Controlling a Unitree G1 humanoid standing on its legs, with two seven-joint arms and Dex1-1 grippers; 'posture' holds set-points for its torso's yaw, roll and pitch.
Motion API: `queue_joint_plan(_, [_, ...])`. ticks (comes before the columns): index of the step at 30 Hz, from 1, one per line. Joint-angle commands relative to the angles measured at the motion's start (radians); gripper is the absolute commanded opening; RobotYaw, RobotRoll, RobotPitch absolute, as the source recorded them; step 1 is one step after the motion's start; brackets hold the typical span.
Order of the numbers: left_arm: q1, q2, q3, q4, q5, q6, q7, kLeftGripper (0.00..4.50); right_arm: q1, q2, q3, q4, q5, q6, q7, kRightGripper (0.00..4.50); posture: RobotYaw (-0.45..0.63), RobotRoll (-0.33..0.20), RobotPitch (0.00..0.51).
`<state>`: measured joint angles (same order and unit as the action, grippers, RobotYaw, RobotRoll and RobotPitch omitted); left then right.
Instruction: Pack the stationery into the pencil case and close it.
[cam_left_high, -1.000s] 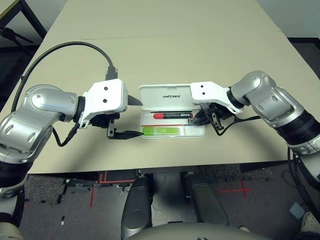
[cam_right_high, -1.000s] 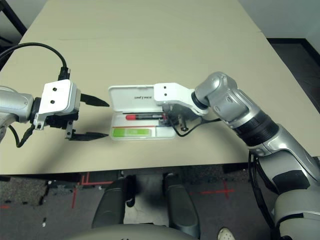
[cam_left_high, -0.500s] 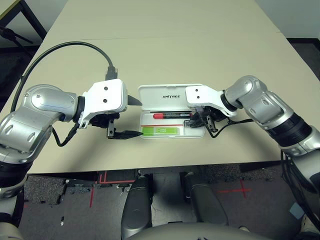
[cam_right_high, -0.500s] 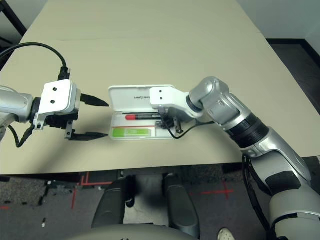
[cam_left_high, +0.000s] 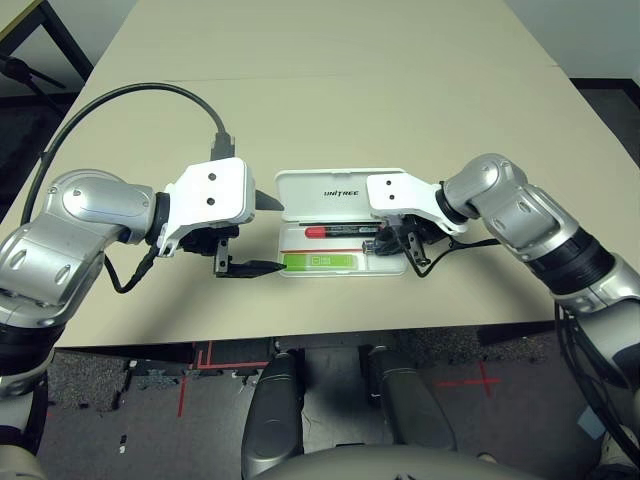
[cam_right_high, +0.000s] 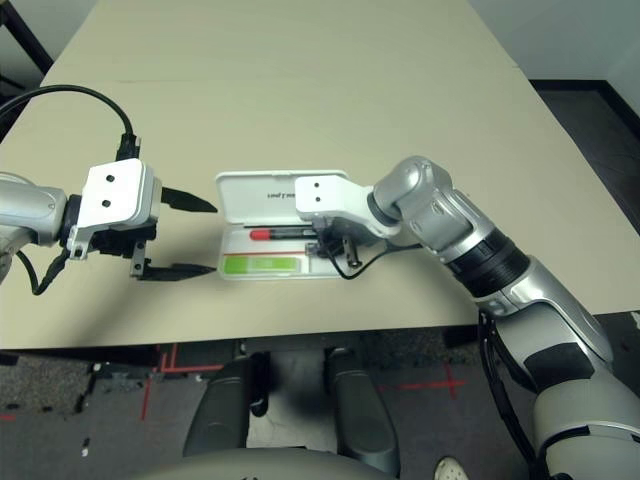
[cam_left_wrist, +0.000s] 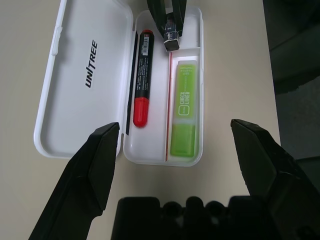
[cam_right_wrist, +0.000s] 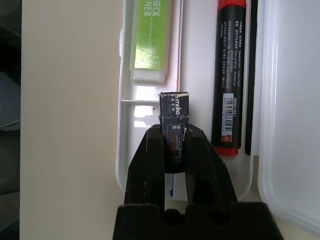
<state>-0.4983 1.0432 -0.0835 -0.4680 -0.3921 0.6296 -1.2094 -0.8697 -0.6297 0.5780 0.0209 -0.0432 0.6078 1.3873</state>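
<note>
Inside the open pencil case (cam_left_wrist: 85, 75) lie one highlighter (cam_left_wrist: 184, 107) and one marker (cam_left_wrist: 142, 75) (right gripper (cam_right_wrist: 174, 136) pinches one block (cam_right_wrist: 173, 112)).

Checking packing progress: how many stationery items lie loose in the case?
2: the marker beside the lid hinge, the highlighter in the front compartment. The small block is held by the right gripper.

A beige table (cam_left_high: 330, 90) stands over dark speckled floor (cam_left_high: 130, 400) marked with red lines.
</note>
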Motion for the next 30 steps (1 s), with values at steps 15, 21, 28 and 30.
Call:
queue_joint_plan(15, [0.003, 0.014, -0.02, -0.01, 0.012, -0.006, -0.006, 4.5, 0.009, -0.049, 0.017, -0.078, 0.02, 0.032, 0.107, 0.29, 0.0, 0.0, 0.187])
queue_joint_plan(21, [0.001, 0.015, -0.022, -0.01, 0.011, -0.005, -0.007, 4.5, 0.014, -0.037, 0.022, -0.059, 0.002, 0.023, 0.085, 0.29, 0.0, 0.0, 0.187])
queue_joint_plan(28, [0.003, 0.019, -0.021, -0.01, 0.011, -0.005, -0.009, 4.5, 0.01, -0.024, 0.015, -0.048, -0.001, 0.025, 0.066, 2.47, 0.0, 0.0, 0.189])
queue_joint_plan(30, [0.003, 0.019, -0.021, -0.009, 0.011, -0.006, -0.009, 4.5, 0.006, -0.027, 0.008, -0.055, 0.008, 0.035, 0.074, 3.2, 0.0, 0.0, 0.189])
